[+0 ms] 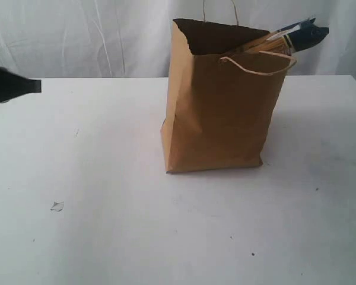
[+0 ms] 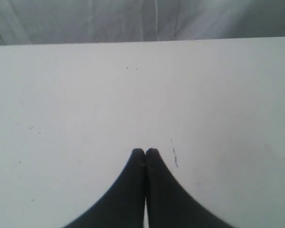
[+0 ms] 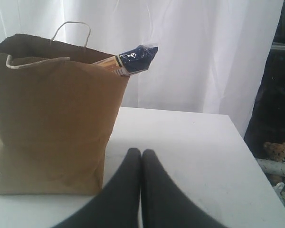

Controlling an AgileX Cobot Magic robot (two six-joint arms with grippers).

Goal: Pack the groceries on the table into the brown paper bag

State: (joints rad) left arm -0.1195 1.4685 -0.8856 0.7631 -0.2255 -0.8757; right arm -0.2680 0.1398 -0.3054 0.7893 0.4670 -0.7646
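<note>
Standing upright near the middle of the white surface (image 1: 107, 225), the brown paper bag (image 1: 219, 124) has its mouth open and its jagged top edge uncrushed. 1 item shows: the long dark noodle packet (image 1: 302, 31), leaning out of the bag's right-hand corner with its dark end above the rim. No other grocery lies on the surface in any view. What else sits inside the bag cannot be seen. A small pale scrap (image 1: 57, 206) lies well apart from the bag, towards the front left.

The 2 pincers are both shut tight, tips touching, with nothing held. The left pincer (image 2: 145, 151) hangs over bare surface. The right pincer (image 3: 141, 152) is held high, well away from the bag.

Handling, as judged: the bag is thin kraft paper, light in itself and soft in the walls, so a push high up would likely crease or tip it. The twisted cord handles (image 1: 258, 66) are the sound hold, or else the folded base. The noodle packet looks slick, its contents probably brittle; grip it lightly across the protruding end.
</note>
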